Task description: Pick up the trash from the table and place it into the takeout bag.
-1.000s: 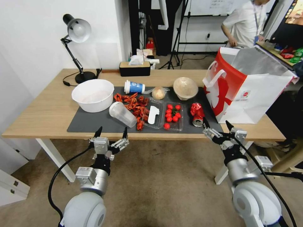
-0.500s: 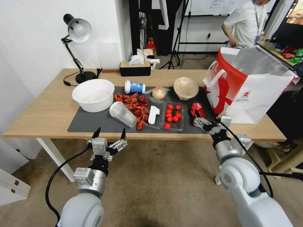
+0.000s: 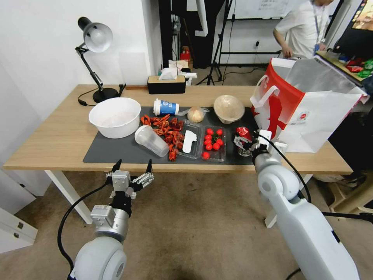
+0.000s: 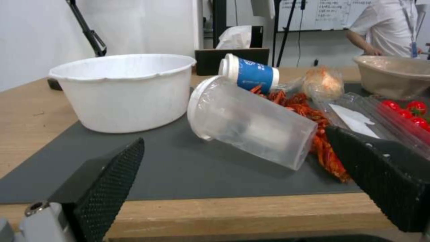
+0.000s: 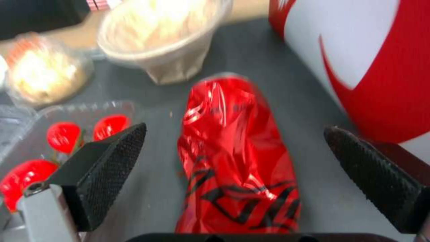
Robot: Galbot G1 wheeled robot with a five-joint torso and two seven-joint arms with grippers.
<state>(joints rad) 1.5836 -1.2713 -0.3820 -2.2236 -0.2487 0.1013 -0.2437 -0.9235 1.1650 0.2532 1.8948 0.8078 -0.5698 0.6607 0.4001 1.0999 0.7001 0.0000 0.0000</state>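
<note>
Right gripper [image 5: 235,178] now advanced over worktop's front edge, jaws spread either side of crushed can [image 5: 237,154] lying beside takeout bag [image 3: 311,112], unpinched yet; left gripper [image 3: 132,171] spread, idle.

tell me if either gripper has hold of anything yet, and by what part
Nothing is held. The right gripper is open, its fingers either side of the crushed red drink can without touching it. The left gripper hangs open before the table's front edge.
</note>
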